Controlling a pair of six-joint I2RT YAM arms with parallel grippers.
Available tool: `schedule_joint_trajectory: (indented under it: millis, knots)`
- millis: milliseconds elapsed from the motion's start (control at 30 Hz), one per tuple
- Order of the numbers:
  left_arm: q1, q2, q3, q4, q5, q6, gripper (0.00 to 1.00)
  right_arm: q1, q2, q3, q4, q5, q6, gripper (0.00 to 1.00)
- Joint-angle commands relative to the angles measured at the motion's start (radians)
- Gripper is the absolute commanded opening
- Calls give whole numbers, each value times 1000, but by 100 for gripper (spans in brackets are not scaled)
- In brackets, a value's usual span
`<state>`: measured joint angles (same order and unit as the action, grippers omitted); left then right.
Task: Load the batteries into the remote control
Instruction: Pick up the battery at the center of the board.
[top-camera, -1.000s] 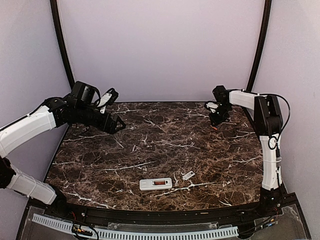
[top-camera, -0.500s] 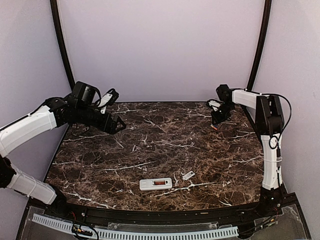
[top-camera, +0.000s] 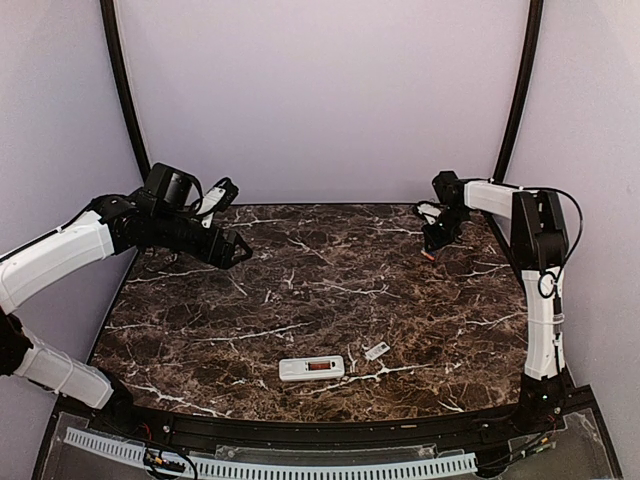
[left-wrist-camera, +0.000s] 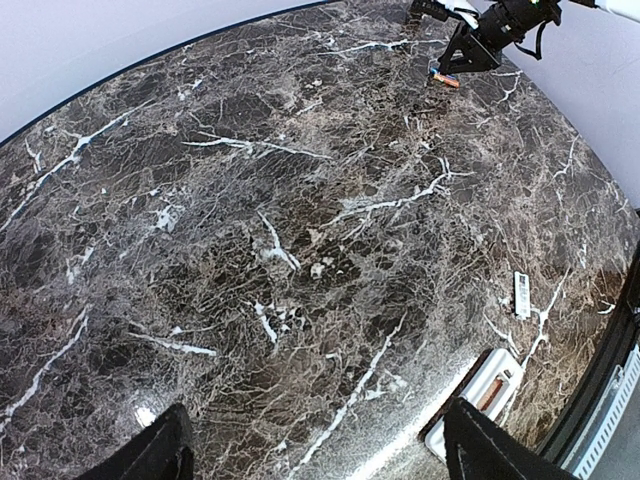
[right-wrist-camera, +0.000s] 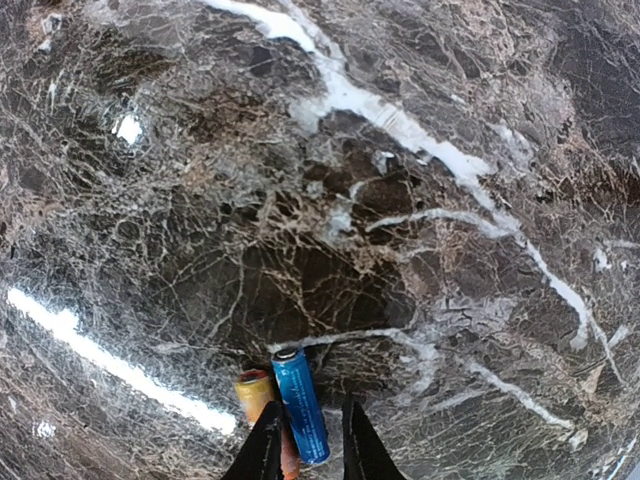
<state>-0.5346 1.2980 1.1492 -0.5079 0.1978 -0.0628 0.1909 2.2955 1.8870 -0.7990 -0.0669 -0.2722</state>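
Two batteries lie side by side at the table's back right, a blue one (right-wrist-camera: 301, 404) and an orange one (right-wrist-camera: 256, 393); they show as an orange speck (top-camera: 428, 255) from above. My right gripper (right-wrist-camera: 312, 445) is low over them, its jaws narrowly open astride the blue cell's near end. The left finger is over the orange cell and a thin gap shows at the right finger. The white remote control (top-camera: 311, 368) lies near the front edge, recess up with an orange patch inside. My left gripper (top-camera: 238, 250) hovers open and empty at the back left.
A small flat white cover piece (top-camera: 377, 351) lies just right of the remote. The dark marble table (top-camera: 320, 290) is bounded by purple walls behind and at both sides. From the left wrist, the remote (left-wrist-camera: 480, 390) sits beside the right fingertip (left-wrist-camera: 490, 450).
My right gripper's jaws have narrowed. The left arm and the remote have not moved.
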Motion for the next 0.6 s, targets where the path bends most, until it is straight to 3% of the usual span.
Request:
schedule_joint_trajectory:
  millis: [0, 267, 400, 567]
  knots:
    - [7, -1, -2, -3, 0, 14, 86, -4, 23, -30, 12, 1, -2, 19]
    - [7, 4, 5, -3, -1, 20, 86, -7, 44, -30, 10, 32, -11, 14]
    - [7, 4, 5, -4, -3, 21, 86, -9, 49, -29, 1, 21, -15, 3]
    - [7, 6, 2, -4, 0, 22, 86, -6, 25, -30, -14, 1, -19, 0]
